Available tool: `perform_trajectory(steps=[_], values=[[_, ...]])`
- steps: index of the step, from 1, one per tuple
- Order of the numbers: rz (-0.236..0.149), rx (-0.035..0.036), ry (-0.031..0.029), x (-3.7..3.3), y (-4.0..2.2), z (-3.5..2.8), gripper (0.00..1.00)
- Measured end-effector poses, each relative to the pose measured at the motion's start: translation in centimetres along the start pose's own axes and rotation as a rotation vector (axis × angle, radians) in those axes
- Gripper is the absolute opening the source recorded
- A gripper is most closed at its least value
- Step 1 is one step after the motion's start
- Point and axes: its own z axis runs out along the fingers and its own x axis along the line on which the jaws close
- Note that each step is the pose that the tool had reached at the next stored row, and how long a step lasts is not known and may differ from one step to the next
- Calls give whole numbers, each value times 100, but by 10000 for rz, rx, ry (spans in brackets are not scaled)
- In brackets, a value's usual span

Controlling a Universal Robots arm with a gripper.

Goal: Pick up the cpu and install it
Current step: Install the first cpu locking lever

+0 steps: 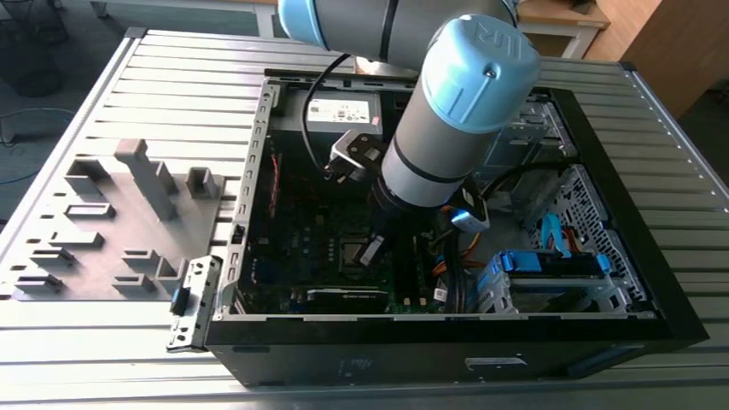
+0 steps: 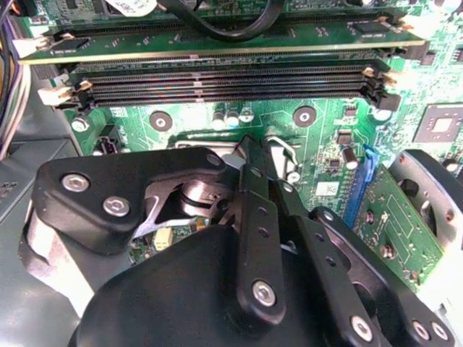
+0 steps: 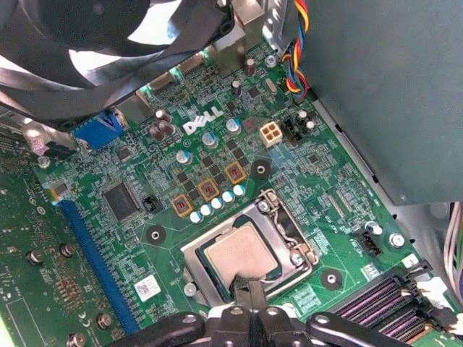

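The cpu (image 3: 235, 253), a pale silvery square chip, lies flat in the open metal socket frame (image 3: 289, 231) on the green motherboard. My gripper (image 3: 247, 283) is down inside the black computer case (image 1: 456, 354), directly over the chip's edge. Its two thin black fingers are pressed together, tips at the cpu's rim, with nothing visibly pinched between them. In the exterior view the gripper (image 1: 370, 253) reaches down to the socket area in the case's middle. The shut fingertips (image 2: 255, 153) point at the socket latch in the second wrist view.
Black memory slots (image 2: 231, 79) run beside the socket. A case fan (image 3: 108, 36) hangs over the board. Cables and a blue drive caddy (image 1: 547, 265) fill the case on the exterior view's right. A grey fixture plate with tall blocks (image 1: 114, 231) lies outside on that view's left.
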Motion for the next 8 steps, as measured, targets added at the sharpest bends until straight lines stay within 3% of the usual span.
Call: perform_trajectory(steps=[8], values=[[-13,-107,-47,-14,-62,-4,11]])
